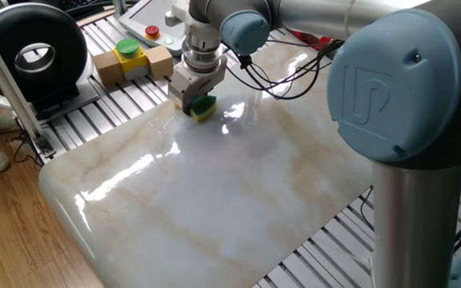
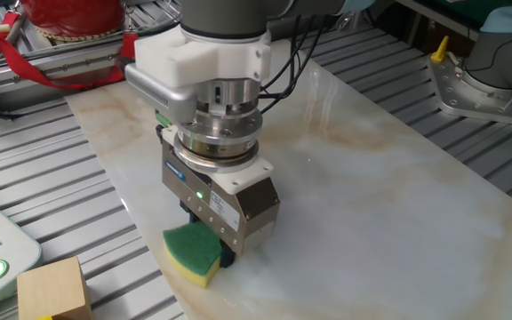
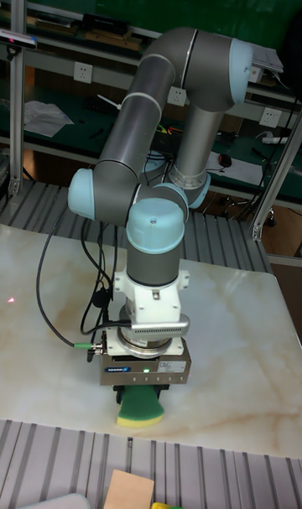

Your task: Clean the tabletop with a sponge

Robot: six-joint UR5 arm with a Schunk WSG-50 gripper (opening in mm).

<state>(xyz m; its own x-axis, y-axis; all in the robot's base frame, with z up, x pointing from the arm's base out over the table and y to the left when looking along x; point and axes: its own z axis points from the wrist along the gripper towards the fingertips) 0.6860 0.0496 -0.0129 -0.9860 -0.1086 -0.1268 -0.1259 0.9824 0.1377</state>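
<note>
One pincer (image 2: 210,252) grips the sponge (image 2: 191,252), its jaws closed on the green-topped yellow block and pressing it flat against the tabletop (image 2: 389,204) close to the slab's edge. In the tall fixed view the sponge (image 3: 140,409) sits directly under the pincer (image 3: 141,389), just inside the marble rim, with ribbed grey metal slats (image 3: 75,467) starting right beyond it. The glossy white slab carries faint beige-brown veins and bright glare streaks from overhead light, most visible in one fixed view across the tabletop (image 1: 214,192). Black cables (image 1: 286,76) loop from the arm's wrist over the far part of the slab. Beside the desk, on the slats, wooden blocks (image 1: 108,66) flank a yellow-and-green button (image 1: 128,50), and a black ring-shaped device (image 1: 30,48) stands further out. Wooden floor (image 1: 14,232) shows past the rounded corner. Behind the arm, a green wall with shelving (image 3: 75,31) and wall sockets (image 3: 82,72) closes the room.
</note>
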